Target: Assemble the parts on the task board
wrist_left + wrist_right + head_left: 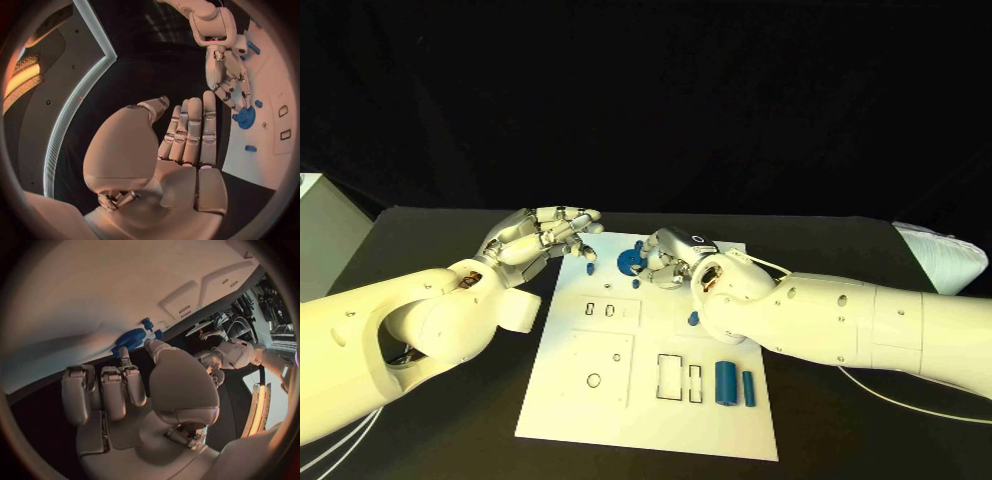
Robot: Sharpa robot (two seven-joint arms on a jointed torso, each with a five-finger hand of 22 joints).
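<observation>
The white task board [610, 400] lies in the middle of the table. A blue round gear [630, 263] sits at its far edge, also seen in the left wrist view [245, 118] and the right wrist view [130, 338]. My right hand [678, 255] reaches over it and pinches its rim between thumb and a fingertip [124, 352]. My left hand [542, 236] hovers at the board's far left corner with partly curled fingers [190, 130] and holds nothing. Two blue cylinders [727, 382] lie side by side near the board's right edge. A small blue peg [694, 318] stands mid-board.
Rectangular slots [671, 377] and round holes [594, 380] are cut into the board's near half. A white object [942, 255] lies at the table's right edge. Further small blue pieces [253, 47] sit on the board near my right hand.
</observation>
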